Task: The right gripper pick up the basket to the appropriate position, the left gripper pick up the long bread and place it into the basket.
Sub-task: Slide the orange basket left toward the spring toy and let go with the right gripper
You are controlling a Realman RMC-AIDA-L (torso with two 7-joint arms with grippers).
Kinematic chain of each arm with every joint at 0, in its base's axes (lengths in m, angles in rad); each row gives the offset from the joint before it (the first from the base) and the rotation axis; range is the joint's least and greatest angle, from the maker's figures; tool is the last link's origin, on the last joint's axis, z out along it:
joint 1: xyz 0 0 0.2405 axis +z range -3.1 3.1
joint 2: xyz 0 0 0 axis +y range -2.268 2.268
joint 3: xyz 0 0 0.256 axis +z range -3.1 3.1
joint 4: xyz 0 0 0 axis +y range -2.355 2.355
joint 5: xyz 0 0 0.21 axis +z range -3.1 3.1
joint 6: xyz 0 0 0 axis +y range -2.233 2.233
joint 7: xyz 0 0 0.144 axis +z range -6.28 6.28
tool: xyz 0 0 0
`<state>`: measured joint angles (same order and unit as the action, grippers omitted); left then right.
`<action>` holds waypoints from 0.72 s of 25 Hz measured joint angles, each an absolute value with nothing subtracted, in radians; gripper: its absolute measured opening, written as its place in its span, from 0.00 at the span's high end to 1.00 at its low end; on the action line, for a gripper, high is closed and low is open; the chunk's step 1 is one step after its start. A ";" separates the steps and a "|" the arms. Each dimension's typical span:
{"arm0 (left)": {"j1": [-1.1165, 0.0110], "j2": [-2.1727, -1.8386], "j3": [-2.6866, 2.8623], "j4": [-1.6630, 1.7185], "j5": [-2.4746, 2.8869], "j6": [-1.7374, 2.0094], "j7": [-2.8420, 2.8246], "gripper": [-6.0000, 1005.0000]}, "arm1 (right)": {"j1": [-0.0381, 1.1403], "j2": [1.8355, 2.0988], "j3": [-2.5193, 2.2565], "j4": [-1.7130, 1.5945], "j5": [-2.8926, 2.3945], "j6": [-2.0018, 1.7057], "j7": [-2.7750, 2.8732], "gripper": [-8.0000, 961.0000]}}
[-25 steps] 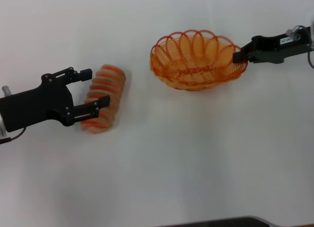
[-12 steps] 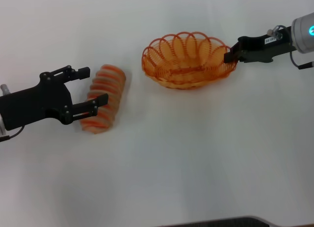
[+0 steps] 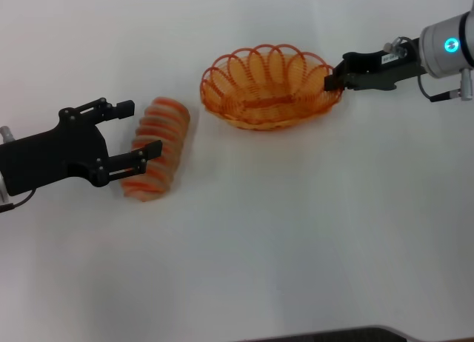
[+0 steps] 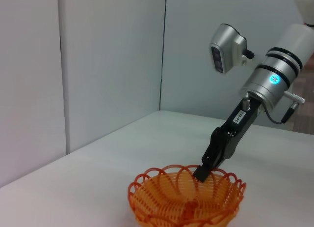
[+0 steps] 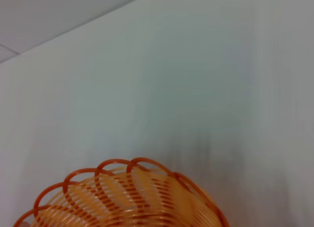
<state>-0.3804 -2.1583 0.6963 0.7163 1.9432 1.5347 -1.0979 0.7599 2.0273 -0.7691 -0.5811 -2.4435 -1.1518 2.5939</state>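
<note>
basket (image 3: 266, 90): orange wire weave, glossy, plastic-looking loops
long bread (image 3: 155, 158): matt, ridged, toy-like plastic
left gripper (image 3: 133, 135): matt black plastic
right gripper (image 3: 331, 81): black, matt; silver glossy cuff behind
table (image 3: 296, 231): smooth white, matt

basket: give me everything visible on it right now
The basket is an oval of orange wire weave with a scalloped, looped rim; it looks like coated wire. It is upright, open side up, with nothing inside. It is on the white table, on the far side, to the right of the long bread and apart from it. The right end effector is shut on its right-end rim. Whether its base touches the table cannot be told.
</note>
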 joint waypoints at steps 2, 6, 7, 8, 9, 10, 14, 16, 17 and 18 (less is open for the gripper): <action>-0.380 -2.158 0.696 0.716 1.944 1.531 -1.098 0.21 | 0.766 2.034 -0.770 -0.584 -2.444 -1.148 2.595 0.80; -0.380 -2.158 0.696 0.715 1.944 1.518 -1.098 0.21 | 0.775 2.039 -0.772 -0.582 -2.444 -1.142 2.595 0.80; -0.380 -2.158 0.697 0.715 1.944 1.518 -1.098 0.21 | 0.776 2.040 -0.773 -0.581 -2.444 -1.141 2.595 0.80; -0.380 -2.158 0.696 0.714 1.944 1.517 -1.098 0.21 | 0.776 2.042 -0.773 -0.581 -2.444 -1.139 2.595 0.79; -0.380 -2.158 0.696 0.714 1.944 1.515 -1.098 0.21 | 0.776 2.043 -0.773 -0.581 -2.444 -1.137 2.595 0.79; -0.380 -2.158 0.696 0.714 1.944 1.515 -1.098 0.21 | 0.776 2.044 -0.773 -0.581 -2.444 -1.136 2.595 0.79; -0.380 -2.158 0.696 0.712 1.944 1.510 -1.098 0.20 | 0.776 2.045 -0.773 -0.581 -2.441 -1.130 2.596 0.78; -0.380 -2.158 0.696 0.712 1.944 1.508 -1.098 0.20 | 0.776 2.047 -0.773 -0.581 -2.442 -1.125 2.596 0.78; -0.380 -2.158 0.696 0.712 1.944 1.508 -1.098 0.20 | 0.776 2.047 -0.773 -0.581 -2.442 -1.123 2.596 0.78; -0.380 -2.158 0.696 0.712 1.944 1.508 -1.098 0.20 | 0.776 2.048 -0.773 -0.581 -2.442 -1.122 2.596 0.78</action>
<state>-0.3803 -2.1583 0.6964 0.7120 1.9436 1.5079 -1.0984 0.7762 2.0476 -0.7731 -0.5810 -2.4419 -1.1216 2.5955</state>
